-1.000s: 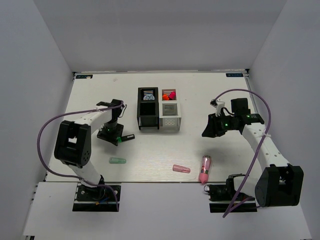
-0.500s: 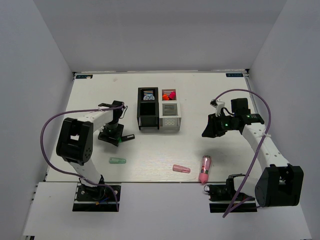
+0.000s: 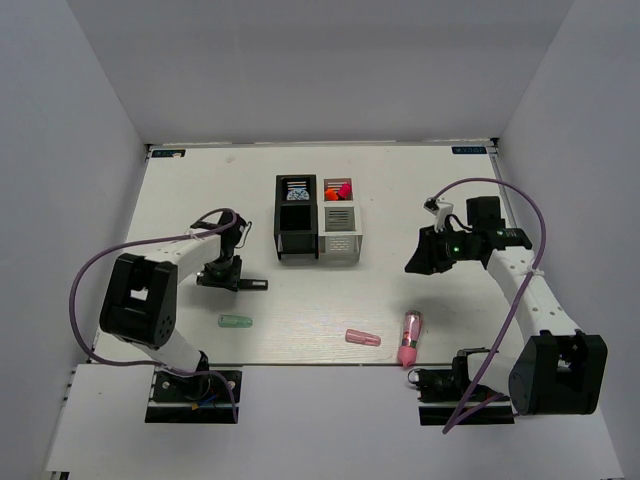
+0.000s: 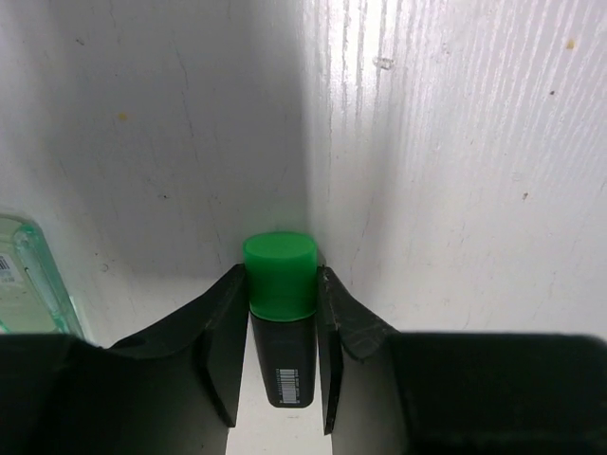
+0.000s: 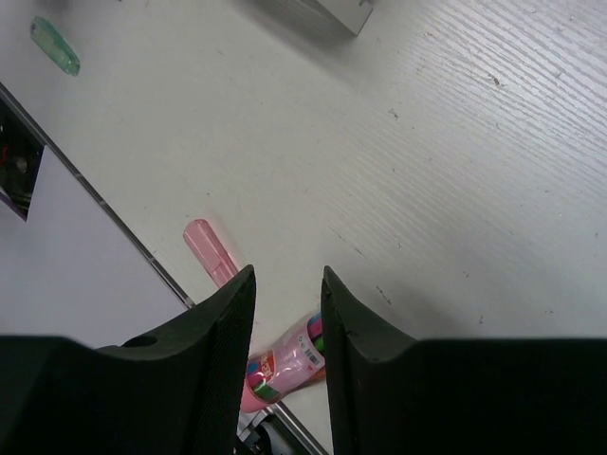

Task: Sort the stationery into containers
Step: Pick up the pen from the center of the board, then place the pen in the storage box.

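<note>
A black highlighter with a green cap (image 4: 281, 284) lies on the table, and my left gripper (image 4: 282, 275) is shut on its cap end. In the top view it sticks out to the right (image 3: 254, 285) of the left gripper (image 3: 222, 272). My right gripper (image 3: 415, 262) is open and empty, held above the table right of the containers. The black box (image 3: 297, 240) and the white-grey box (image 3: 340, 248) stand side by side at the centre back. The tape roll (image 3: 296, 190) lies in the black box's rear compartment. Pink and orange caps (image 3: 337, 189) show in the white-grey box's rear compartment.
A pale green capsule (image 3: 234, 321) lies near the front left and shows in the left wrist view (image 4: 33, 275). A pink capsule (image 3: 362, 338) and the fat pink tube (image 3: 410, 338) lie near the front edge. The right wrist view shows the tube (image 5: 285, 365) below the fingers.
My left gripper has turned and shifted slightly toward the front. The green-capped highlighter has swung from slanted to level under it. The right arm has barely moved.
</note>
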`<action>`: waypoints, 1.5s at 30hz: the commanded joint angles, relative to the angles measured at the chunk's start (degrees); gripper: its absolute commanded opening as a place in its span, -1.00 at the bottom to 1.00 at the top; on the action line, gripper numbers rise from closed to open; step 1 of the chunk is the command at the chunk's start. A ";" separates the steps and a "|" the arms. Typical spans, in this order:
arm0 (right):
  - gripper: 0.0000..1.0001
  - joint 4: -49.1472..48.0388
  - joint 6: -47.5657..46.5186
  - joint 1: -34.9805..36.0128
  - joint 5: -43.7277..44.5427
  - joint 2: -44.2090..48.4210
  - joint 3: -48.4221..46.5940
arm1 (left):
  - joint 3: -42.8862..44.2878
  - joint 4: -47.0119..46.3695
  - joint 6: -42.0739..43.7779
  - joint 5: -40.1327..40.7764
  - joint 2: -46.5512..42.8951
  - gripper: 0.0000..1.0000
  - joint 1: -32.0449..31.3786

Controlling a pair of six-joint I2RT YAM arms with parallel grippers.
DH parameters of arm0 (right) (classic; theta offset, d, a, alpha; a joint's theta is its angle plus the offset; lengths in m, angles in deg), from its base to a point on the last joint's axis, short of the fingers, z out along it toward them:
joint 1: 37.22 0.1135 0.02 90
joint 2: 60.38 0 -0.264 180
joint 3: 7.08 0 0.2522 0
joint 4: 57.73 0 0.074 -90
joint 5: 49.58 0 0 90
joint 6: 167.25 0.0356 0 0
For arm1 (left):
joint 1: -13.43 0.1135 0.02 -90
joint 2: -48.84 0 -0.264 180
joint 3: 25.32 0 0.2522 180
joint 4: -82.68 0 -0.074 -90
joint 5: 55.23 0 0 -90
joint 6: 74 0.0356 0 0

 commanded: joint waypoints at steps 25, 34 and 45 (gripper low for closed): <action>0.29 3.17 -4.38 -0.87 -4.06 -1.14 -2.44 | 46.23 -34.26 86.26 -19.78 11.06 -1.00 -17.86; 0.29 3.35 -5.08 -0.69 -4.42 -1.84 -2.44 | 56.79 -41.20 97.43 -11.16 23.38 -1.00 -22.09; 0.29 3.70 -5.88 -0.78 -5.56 -1.76 -2.61 | 54.25 -47.97 102.01 -5.62 27.78 -1.00 -23.49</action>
